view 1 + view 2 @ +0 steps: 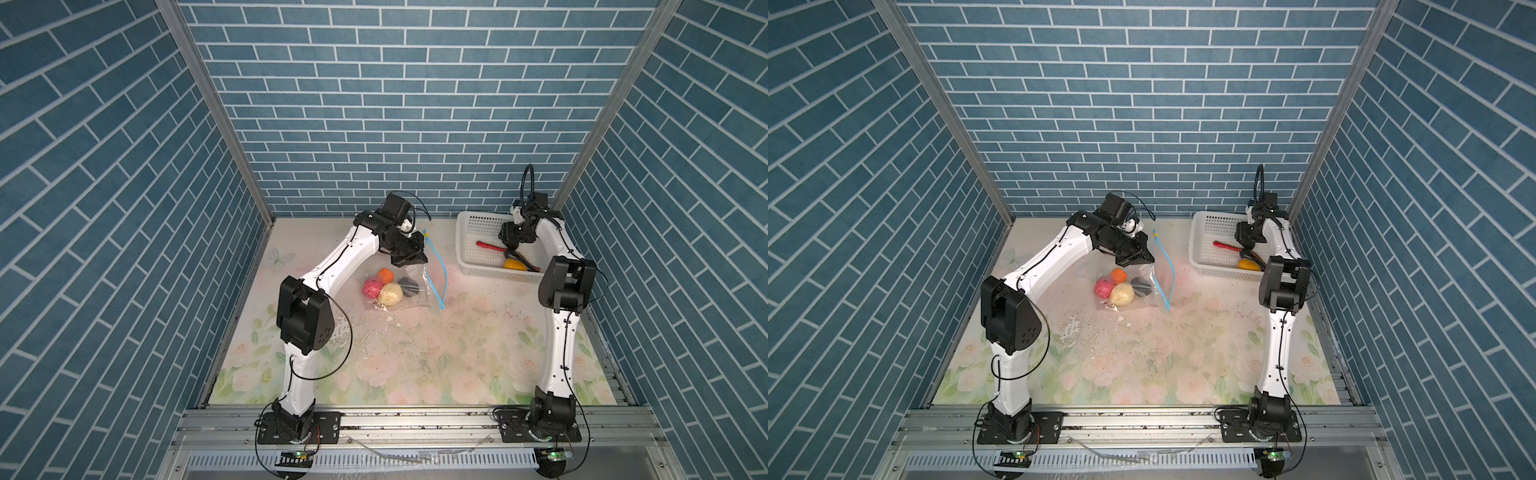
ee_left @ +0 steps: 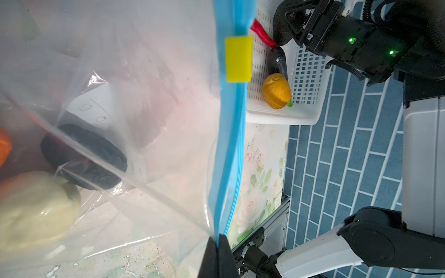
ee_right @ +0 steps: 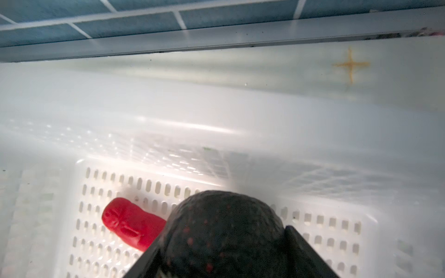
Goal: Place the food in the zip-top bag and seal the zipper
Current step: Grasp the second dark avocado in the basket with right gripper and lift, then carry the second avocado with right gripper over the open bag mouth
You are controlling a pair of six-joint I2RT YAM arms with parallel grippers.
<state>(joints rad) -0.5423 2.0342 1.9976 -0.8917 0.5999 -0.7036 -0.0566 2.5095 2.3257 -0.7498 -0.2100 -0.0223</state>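
The clear zip-top bag lies mid-table in both top views. Inside it are pink, orange, cream and black food pieces. Its light blue zipper curves upward, with a yellow mark on it. My left gripper is shut on the zipper edge and holds that end up. My right gripper is down in the white basket, jaws closed on a black lump. A red strip lies beside it, a yellow-orange piece nearer the basket's front.
The basket stands at the back right, close to the side wall. Another dark elongated piece lies in it between the red strip and the yellow-orange piece. Small white crumbs dot the floral mat in front of the bag.
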